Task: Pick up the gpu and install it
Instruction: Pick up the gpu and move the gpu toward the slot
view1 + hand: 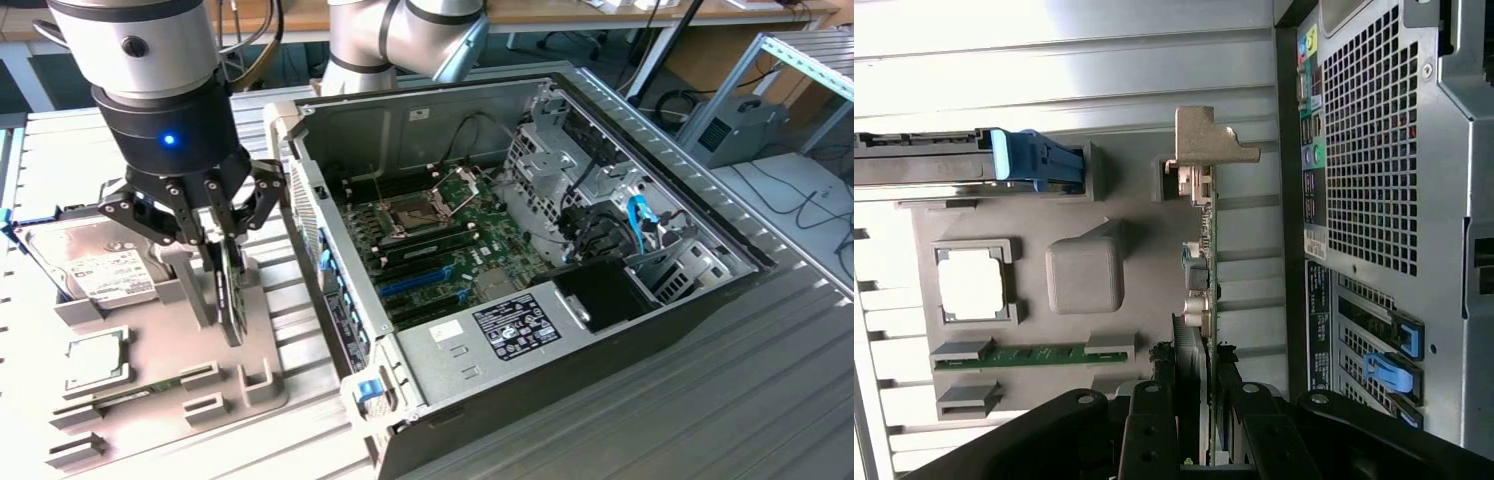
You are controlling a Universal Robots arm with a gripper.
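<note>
- Black pincer point(220, 240), one only, hangs over a grey plastic tray point(256, 352) and is clenched on the upper edge of the graphics card point(235, 300).
- The one graphics card is held on edge in the air above the tray, at six o'clock from the pincer in the exterior view. A finger presses each flat face.
- The card's long axis runs roughly twelve to six o'clock, alongside the computer case point(400, 130). In the wrist view its silvery end bracket point(1206, 140) is at the end away from the fingers.
- One open computer case lies at three o'clock from the pincer, just beside the tray.
- On the tray: one hard drive point(100, 272) at nine o'clock, one square chip point(94, 360) and one memory stick point(140, 393) at about seven o'clock.
</note>
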